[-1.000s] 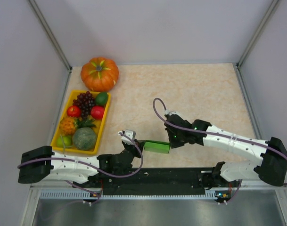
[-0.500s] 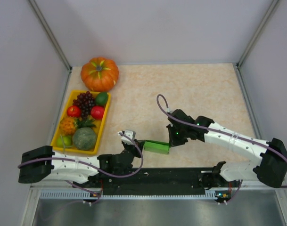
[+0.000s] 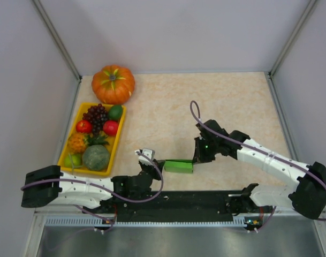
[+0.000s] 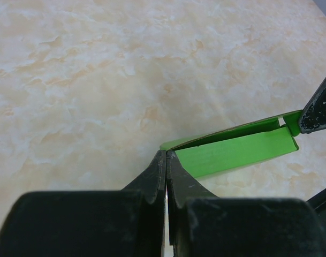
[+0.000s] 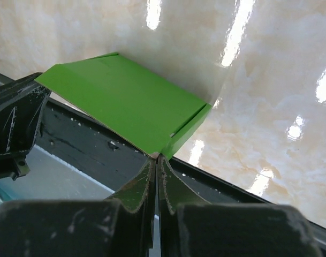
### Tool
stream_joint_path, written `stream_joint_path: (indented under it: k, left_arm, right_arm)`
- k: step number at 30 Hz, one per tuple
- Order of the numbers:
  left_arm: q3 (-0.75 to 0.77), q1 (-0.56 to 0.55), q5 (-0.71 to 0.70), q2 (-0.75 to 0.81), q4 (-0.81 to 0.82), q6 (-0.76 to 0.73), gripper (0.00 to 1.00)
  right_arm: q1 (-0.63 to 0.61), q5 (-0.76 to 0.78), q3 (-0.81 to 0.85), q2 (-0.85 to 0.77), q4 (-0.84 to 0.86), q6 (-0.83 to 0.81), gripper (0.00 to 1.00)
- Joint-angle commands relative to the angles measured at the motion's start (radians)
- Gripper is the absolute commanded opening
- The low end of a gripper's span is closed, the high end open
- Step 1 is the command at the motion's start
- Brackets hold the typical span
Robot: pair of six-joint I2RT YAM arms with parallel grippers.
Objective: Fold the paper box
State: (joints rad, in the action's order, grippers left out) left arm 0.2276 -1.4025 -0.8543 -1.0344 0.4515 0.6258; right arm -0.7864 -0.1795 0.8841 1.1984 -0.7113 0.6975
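Note:
The paper box (image 3: 179,166), a partly folded bright green box shape, sits just off the table's near edge between my two grippers. My left gripper (image 3: 158,165) is shut, and its tips (image 4: 167,152) pinch the left corner of the paper box (image 4: 237,150), where an upper flap and a lower panel meet. My right gripper (image 3: 195,159) is shut too, its tips (image 5: 156,155) on the right corner of the paper box (image 5: 125,101). A right fingertip (image 4: 320,110) shows at the box's far end in the left wrist view.
An orange pumpkin (image 3: 113,84) stands at the back left. In front of it a yellow tray (image 3: 65,150) holds grapes, apples, a lime and other fruit. The black base strip (image 3: 195,201) runs along the near edge, and walls close in both sides.
My right arm has swung its wrist rightward and a little away, its tips staying on the box's right corner. The left arm has not moved.

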Motion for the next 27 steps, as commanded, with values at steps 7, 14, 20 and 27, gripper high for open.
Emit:
stream_joint_path:
  k: [7,14,20,27]
  left_arm:
    - [0.012,-0.033,0.08,-0.047,-0.079,0.006,0.0]
    - [0.012,-0.039,0.081,-0.072,-0.068,0.02,0.0]
    - [0.013,-0.039,0.078,-0.064,-0.082,0.02,0.0]
    - [0.007,-0.041,0.074,-0.053,-0.085,0.023,0.0]
  right_arm:
    - [0.027,-0.063,-0.088,-0.049,0.179,0.097,0.0]
    - [0.027,0.003,-0.172,-0.128,0.2,0.072,0.0]
    - [0.029,-0.106,-0.152,-0.12,0.296,0.157,0.0]
    - [0.052,-0.143,-0.168,-0.137,0.337,0.229,0.0]
